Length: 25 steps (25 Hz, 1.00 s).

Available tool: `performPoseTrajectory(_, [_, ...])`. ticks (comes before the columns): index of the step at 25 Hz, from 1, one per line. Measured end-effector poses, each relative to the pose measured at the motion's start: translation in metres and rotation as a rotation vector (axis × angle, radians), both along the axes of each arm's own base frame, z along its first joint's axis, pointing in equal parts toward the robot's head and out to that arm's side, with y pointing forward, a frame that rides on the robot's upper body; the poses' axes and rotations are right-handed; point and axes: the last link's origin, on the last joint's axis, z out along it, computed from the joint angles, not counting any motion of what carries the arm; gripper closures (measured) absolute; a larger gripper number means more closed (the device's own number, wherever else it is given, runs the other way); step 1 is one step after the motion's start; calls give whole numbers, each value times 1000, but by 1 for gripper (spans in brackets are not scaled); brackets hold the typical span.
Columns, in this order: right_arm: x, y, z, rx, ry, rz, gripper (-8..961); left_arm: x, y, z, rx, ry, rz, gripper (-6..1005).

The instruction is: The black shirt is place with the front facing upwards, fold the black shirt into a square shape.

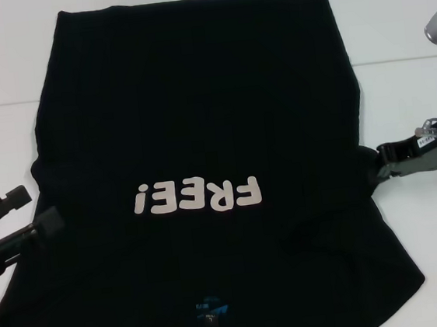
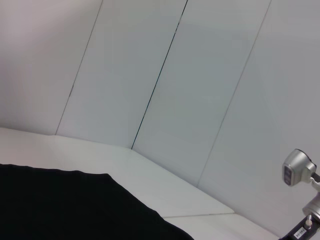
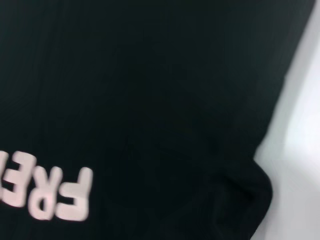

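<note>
The black shirt lies flat on the white table, front up, with pale "FREE!" lettering and a small blue neck label near the front edge. My left gripper stands open at the shirt's left edge, its lower finger above the cloth by the sleeve. At the shirt's right edge, my right gripper has its tips against the dark fabric at a small bunched fold. The right wrist view shows the shirt, its lettering and that bunched fold. The left wrist view shows a shirt corner.
The white table extends on both sides of the shirt, with a seam line running across it. Pale wall panels stand behind the table. Part of the right arm shows far off in the left wrist view.
</note>
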Motion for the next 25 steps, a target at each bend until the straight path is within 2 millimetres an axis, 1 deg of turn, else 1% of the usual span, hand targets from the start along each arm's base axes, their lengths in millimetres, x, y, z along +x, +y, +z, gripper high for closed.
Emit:
performPoseTrajectory(2, [-2,1,1,8,31,3,880,0,0,0,0,1,-1,127])
performPoseTrajectory(8, [-12,6,4,53,122,20,918,1,1,0,-3,-2,-5,128])
performPoseTrajectory(14, [-23,16,-2,134,203,45,890,2,2,1,-4,-4,-10,128])
performPoseTrajectory(17, [-25,19,-11,175,223,35,876,2,2,1,-4,-4,-11,129])
performPoseTrajectory(21, [-28,18,-27,204,270,49,857,2,2,1,-5,-3,-11,129])
performPoseTrajectory(25, [-31,15,-35,214,343,74,781,2,3,1,-2,-2,-8,130])
